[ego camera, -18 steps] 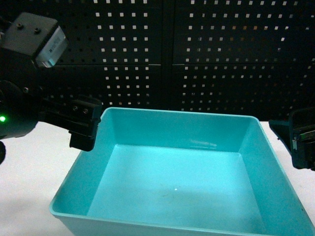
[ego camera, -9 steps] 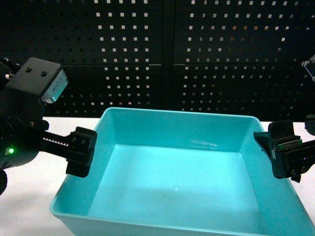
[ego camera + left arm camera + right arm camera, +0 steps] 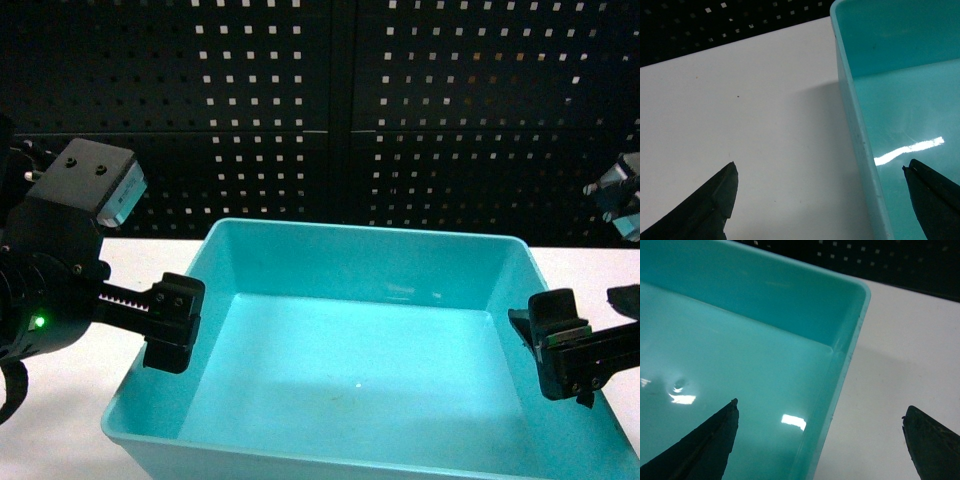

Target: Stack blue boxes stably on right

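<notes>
While both wrist views show a tub wall running between parted fingers, judged ready for a two-sided clamp. Turquoise tub [image 3: 360, 350] centred low on white table [image 3: 755, 110], long axis across the head view. Left gripper [image 3: 820, 200] spread wide, straddling left wall: one finger outside over table, one inside over tub floor. Right gripper [image 3: 820, 440] likewise spread, straddling right wall. Neither touching plastic as far as can be told. Each arm equally near its own wall. Dark-blue crate not visible anywhere. Pegboard [image 3: 330, 110] behind.
</notes>
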Controlling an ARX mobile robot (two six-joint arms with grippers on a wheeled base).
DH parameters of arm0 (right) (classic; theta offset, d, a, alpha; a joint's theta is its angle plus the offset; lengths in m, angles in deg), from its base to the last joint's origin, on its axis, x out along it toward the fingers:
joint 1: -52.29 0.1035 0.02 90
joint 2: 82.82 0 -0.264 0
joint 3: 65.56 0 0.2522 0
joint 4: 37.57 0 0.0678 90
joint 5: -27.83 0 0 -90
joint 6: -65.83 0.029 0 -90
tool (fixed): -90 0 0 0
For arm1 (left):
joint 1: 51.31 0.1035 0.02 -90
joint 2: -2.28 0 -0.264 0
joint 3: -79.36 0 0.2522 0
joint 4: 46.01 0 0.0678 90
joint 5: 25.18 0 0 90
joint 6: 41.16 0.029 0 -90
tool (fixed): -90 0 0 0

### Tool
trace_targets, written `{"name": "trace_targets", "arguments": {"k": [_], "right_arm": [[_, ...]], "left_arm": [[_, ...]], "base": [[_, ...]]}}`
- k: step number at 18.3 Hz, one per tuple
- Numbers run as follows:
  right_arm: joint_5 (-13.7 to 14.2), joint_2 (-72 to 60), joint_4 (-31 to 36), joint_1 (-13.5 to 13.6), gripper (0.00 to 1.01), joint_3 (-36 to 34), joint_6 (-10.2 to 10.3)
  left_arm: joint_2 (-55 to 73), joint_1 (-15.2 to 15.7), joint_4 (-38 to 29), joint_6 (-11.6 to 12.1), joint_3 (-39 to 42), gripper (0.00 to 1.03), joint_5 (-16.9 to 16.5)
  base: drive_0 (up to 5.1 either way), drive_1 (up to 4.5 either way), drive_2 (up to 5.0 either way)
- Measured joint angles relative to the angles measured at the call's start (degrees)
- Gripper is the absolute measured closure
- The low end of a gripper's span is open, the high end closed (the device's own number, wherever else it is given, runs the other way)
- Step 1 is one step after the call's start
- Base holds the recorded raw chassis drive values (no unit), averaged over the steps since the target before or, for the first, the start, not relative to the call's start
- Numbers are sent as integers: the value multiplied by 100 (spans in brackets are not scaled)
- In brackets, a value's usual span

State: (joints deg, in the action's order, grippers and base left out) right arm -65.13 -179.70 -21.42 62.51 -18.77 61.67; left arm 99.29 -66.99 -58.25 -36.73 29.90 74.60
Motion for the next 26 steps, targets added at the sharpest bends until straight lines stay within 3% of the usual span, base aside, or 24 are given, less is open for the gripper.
{"name": "trace_targets", "arguments": {"k": [8,11,16,17,18,19,22,25,26], "right_arm": [[0,-756,26,-107,6,199,-20],[-31,-929,-7,-203,34,225,13],[-26,-981,74,-144,78,225,39],[13,-986,153,-120,91,225,345],[2,-986,195,-81,94,223,577],[85,-984,245,-31,94,155,658],[195,-922,361,111,94,17,734],[304,-831,608,179,94,-216,822],[321,-787,643,197,94,-271,822]], "left_arm": [[476,-214,85,-133,-334,5,118],[540,-234,96,-142,-411,5,118],[627,-184,157,-212,-411,5,125],[664,-181,289,-380,-411,5,118],[737,-203,540,-750,-409,5,153],[765,-337,741,-1373,-319,28,111],[765,-400,614,-1606,-166,49,120],[761,-354,295,-1779,13,86,-61],[756,-328,160,-1801,92,94,-170]], "base": [[0,0,0],[0,0,0],[0,0,0],[0,0,0],[0,0,0],[0,0,0],[0,0,0],[0,0,0],[0,0,0]]}}
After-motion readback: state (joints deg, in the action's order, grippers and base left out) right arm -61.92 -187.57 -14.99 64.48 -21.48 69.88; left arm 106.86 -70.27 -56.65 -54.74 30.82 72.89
